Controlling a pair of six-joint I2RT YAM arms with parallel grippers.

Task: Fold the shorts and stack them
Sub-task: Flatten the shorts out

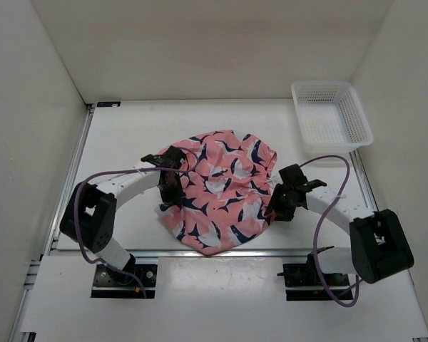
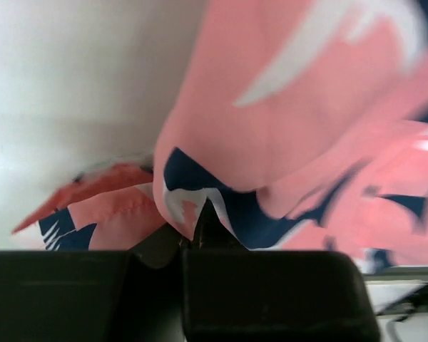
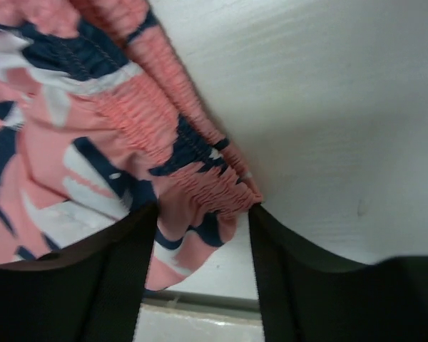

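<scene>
Left tool [image 2: 192, 239] pinches the shorts [image 1: 221, 192] (crumpled); right tool [image 3: 202, 214] gapes, straddling their waistband [image 3: 164, 135].

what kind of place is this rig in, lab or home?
Probably a lab robot cell: plain white panels box in a white table, left arm and right arm bolted at its near edge, with shorts and a mesh basket as props.
</scene>
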